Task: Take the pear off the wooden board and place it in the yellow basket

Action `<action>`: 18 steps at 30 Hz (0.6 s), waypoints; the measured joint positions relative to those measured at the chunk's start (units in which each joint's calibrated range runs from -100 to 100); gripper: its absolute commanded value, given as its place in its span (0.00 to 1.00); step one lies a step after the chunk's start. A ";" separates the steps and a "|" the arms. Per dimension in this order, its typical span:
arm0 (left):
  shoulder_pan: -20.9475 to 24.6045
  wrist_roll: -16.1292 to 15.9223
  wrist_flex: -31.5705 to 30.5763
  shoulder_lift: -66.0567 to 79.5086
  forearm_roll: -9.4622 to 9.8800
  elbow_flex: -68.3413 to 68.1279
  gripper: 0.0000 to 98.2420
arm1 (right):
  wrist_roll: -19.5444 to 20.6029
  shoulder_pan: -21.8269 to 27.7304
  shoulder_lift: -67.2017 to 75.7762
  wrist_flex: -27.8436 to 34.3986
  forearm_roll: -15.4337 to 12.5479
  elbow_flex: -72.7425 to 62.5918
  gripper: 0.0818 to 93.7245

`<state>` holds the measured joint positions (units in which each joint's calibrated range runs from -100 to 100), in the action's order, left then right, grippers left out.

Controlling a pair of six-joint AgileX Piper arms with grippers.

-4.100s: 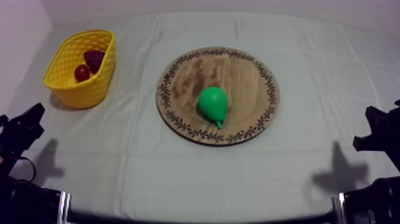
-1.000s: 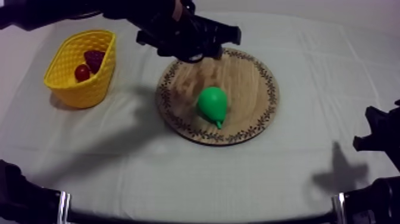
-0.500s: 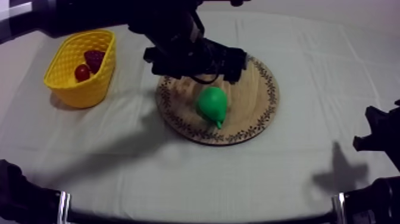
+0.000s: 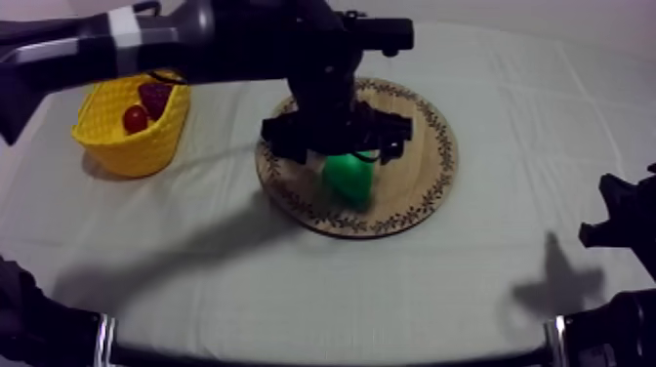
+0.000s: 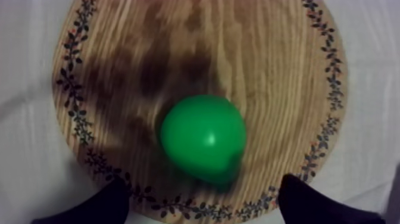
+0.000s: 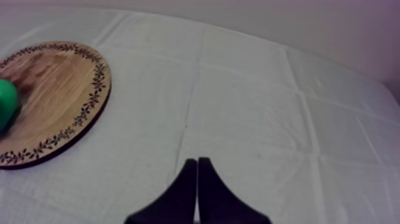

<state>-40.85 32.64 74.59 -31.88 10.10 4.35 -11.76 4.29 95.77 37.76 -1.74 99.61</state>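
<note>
Left claw (image 5: 203,186) coming down since earlier frame, hovering spread over pear (image 5: 203,137) on wooden board (image 5: 280,71), desk (image 4: 293,283) centre; right claw (image 6: 197,162) sitting pressed together near right edge

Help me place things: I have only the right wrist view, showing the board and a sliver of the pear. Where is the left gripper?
Observer: The left gripper is over the pear on the board. Its fingers stand apart, one on each side of the pear, not closed on it.
Operator: And the basket?
Observer: The basket sits on the cloth to the left of the board, apart from it.
Operator: Anything in it?
Observer: A small red fruit and grapes.
</note>
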 measured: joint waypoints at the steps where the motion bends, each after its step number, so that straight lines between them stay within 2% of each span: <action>1: 0.04 0.40 0.12 -0.82 0.00 0.46 0.93 | -0.02 0.00 0.00 0.00 0.00 0.00 0.00; 8: 1.03 2.64 1.88 -7.07 -0.07 5.52 0.91 | -0.06 0.00 0.00 0.00 0.00 0.00 0.00; 18: 1.94 -0.45 6.16 -12.83 -2.92 12.51 0.91 | -0.06 0.00 0.00 0.00 0.00 0.00 0.00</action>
<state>-38.92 32.19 80.75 -44.71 7.19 16.86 -11.83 4.29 95.77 37.76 -1.74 99.61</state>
